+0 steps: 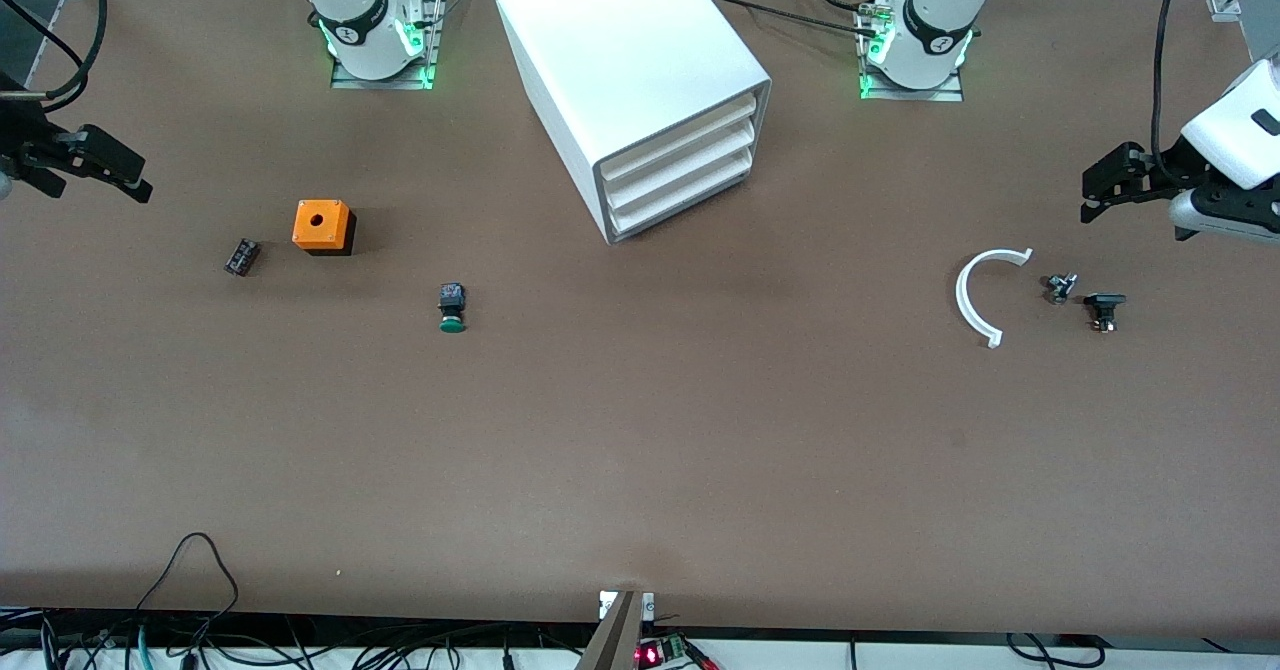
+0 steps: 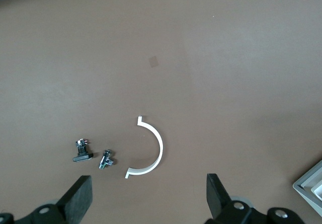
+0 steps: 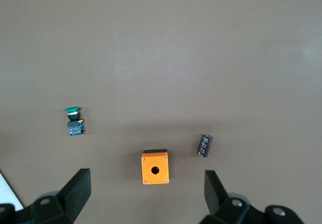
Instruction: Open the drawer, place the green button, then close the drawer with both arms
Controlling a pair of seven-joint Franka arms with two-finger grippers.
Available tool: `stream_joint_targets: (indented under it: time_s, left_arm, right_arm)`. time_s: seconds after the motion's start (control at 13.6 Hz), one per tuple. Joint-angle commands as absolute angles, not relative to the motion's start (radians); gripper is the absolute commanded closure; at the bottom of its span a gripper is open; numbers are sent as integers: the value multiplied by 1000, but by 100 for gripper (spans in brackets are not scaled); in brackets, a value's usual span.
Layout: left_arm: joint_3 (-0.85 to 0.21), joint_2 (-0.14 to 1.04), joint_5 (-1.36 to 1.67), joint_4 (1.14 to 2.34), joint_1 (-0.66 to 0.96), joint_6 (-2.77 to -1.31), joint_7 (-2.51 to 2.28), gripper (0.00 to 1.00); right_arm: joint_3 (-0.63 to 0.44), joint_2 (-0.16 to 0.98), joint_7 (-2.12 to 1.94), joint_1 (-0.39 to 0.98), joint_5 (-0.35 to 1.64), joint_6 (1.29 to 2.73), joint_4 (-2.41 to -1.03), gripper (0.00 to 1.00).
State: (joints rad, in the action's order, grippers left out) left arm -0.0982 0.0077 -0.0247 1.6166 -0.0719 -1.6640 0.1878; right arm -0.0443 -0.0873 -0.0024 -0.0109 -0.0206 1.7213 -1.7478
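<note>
The white cabinet stands in the middle of the table near the arms' bases. All three of its drawers are shut, and the lowest drawer is flush with the grey rim. The green-capped button lies on its side on the table, nearer to the front camera than the cabinet and toward the right arm's end; it also shows in the right wrist view. My right gripper is open and empty, raised at that end of the table. My left gripper is open and empty, raised at its own end.
An orange cube with a round hole and a small black part lie near the button. A white curved strip and two small metal parts lie below the left gripper.
</note>
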Motion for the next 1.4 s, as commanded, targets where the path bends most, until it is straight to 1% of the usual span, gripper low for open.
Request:
stream_joint_targets:
  time_s: [0.0,0.07,0.22,0.81,0.96,1.32]
  left_arm:
    - [-100,2,-40,1617,-72,-1661,215,0]
    - [-100,15,-35,1596,-72,-1661,212,0]
    - [-100,15,-32,1592,-75,-1660,201,0]
    - [-100,41,-29,1575,-74,-1667,201,0]
    - [-100,41,-29,1575,-74,-1667,201,0]
    - [-112,41,-29,1572,-69,-1663,201,0]
  right_arm:
    - [-44,-84,-3,-15,-15,1701,-1727,0]
    - [-43,-86,-3,-15,-17,1697,-1727,0]
    - [-40,-92,-2,-14,-18,1664,-1735,0]
    - [-38,-129,2,-14,-26,1675,-1807,0]
    - [-37,-129,-2,-14,-25,1661,-1799,0]
    - [-34,-77,-8,-6,-23,1641,-1750,0]
